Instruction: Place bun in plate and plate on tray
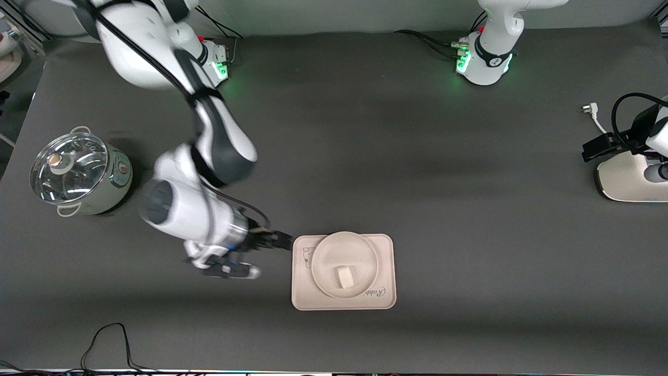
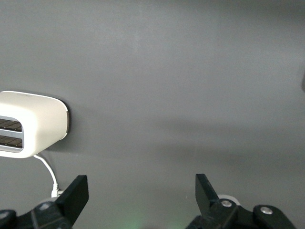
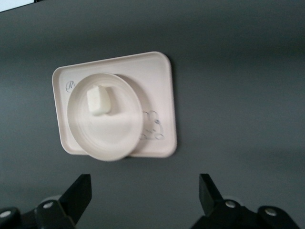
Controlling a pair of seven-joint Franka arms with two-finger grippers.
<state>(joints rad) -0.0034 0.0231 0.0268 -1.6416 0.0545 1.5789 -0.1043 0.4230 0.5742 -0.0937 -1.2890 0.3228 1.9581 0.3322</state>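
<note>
Smooth white bun [image 1: 345,277] lies at six o'clock in the round plate [image 1: 365,250], on the rectangular tray [image 1: 386,271]. Right gripper [image 1: 282,241] hangs released beside the tray, toward the right arm's end. Left gripper [image 2: 142,193] waits, spread, empty.

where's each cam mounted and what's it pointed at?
Front: high across the table, facing both bases; right arm, its right pincer beside the cream rectangular tray.
Left wrist: on the left arm over bare mat; open left pincer, white toaster.
Right wrist: open right pincer.
Front and right wrist share tray, round cream plate, small white bun.
</note>
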